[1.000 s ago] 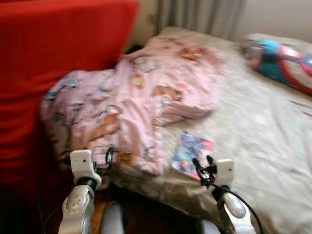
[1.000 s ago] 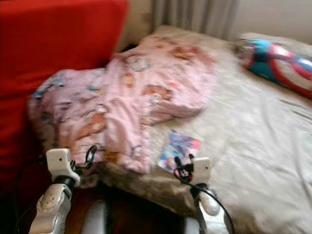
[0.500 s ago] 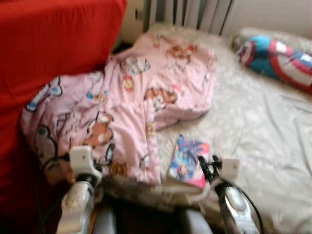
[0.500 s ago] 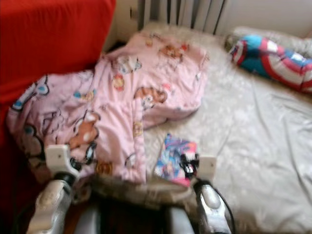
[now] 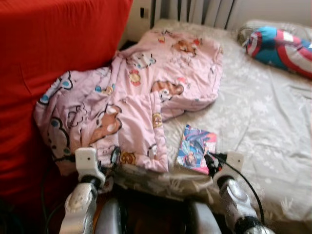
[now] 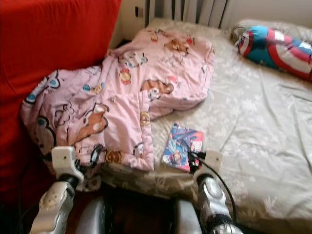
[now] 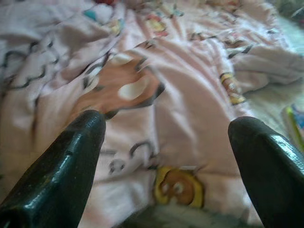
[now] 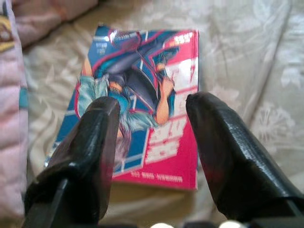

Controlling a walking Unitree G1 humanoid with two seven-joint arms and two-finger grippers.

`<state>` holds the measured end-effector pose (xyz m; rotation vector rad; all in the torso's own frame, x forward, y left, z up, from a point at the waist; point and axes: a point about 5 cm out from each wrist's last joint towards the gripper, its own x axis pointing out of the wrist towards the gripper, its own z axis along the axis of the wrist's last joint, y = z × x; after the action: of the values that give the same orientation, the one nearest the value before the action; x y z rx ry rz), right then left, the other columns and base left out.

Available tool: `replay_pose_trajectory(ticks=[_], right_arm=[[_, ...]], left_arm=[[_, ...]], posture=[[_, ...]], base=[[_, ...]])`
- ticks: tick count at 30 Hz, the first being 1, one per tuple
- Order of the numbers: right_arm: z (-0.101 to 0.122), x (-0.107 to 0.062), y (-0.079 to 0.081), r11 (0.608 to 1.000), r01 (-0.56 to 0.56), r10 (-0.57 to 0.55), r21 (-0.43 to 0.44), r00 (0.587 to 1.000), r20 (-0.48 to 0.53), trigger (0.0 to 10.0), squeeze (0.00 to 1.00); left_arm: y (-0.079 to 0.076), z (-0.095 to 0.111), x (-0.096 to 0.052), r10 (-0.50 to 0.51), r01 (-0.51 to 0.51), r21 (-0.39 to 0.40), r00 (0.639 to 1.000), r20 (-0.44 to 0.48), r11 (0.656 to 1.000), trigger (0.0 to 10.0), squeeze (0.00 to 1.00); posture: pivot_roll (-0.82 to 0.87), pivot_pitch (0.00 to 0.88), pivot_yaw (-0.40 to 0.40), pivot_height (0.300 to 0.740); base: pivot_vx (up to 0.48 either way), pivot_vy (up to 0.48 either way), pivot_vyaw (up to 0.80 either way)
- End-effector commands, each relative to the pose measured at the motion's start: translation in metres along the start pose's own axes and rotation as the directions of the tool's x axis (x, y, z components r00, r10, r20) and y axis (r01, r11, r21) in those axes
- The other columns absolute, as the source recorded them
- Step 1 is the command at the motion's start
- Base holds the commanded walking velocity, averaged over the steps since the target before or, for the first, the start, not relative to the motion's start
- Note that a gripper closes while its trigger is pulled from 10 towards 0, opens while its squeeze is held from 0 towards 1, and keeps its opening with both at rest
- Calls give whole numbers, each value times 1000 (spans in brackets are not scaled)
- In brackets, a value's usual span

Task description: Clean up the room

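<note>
A crumpled pink cartoon-print blanket [image 5: 141, 92] lies across the left part of the bed and hangs over its near edge. A colourful comic book [image 5: 196, 147] lies flat on the beige sheet just right of the blanket, close to the front edge. My right gripper [image 8: 153, 102] is open and hovers just short of the book's [image 8: 142, 71] near edge, with nothing between its fingers. My left gripper [image 7: 168, 121] is open and points at the blanket's [image 7: 180, 95] near hem without holding it.
A red sofa or cover [image 5: 53, 53] rises on the left, tight against the bed. A pillow with a blue, red and white shield print [image 5: 280, 46] lies at the far right. Grey curtains [image 5: 195, 9] hang behind the beige floral sheet [image 5: 263, 122].
The whole picture has swayed and sharpened, so the camera moved. Both arms have shifted and turned at the bed's front edge, and both grippers stay open.
</note>
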<state>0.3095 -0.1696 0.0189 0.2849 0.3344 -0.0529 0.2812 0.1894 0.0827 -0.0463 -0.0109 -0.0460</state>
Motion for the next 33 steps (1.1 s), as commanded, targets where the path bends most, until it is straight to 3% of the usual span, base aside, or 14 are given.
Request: replay_pose_trajectory(ticks=[1,4,13,18,25,33], right_arm=[[-6,-2,-1,1000,9,-9,-2,1000,-22,10000,0],[-5,0,2,1000,11,-11,0,1000,-18,10000,0],[-4,0,-5,999,40,-40,-4,999,-33,10000,0],[8,3,-5,1000,31,-31,-1,999,33,10000,0],[14,6,-3,999,37,-39,31,998,50,10000,0],[21,11,2,980,12,-23,200,998,52,10000,0]], left_arm=[[-2,-2,-1,-14,14,6,1000,-20,1000,10000,0],[-4,0,3,-19,19,7,1000,-15,1000,10000,0],[-4,-1,-6,-23,23,8,999,-24,1000,10000,0],[-2,-1,-11,-13,13,11,999,-30,1000,10000,0],[-1,-2,-15,-10,10,15,999,-41,1000,10000,0],[0,-1,-19,-5,6,20,999,-47,1000,10000,0]], posture=[[-13,185,-63,590],[-18,199,-56,590],[-11,249,-45,590],[-5,266,-45,580],[1,272,-42,580],[21,280,-38,580]], base=[[0,0,0],[0,0,0],[0,0,0],[0,0,0],[0,0,0],[0,0,0]])
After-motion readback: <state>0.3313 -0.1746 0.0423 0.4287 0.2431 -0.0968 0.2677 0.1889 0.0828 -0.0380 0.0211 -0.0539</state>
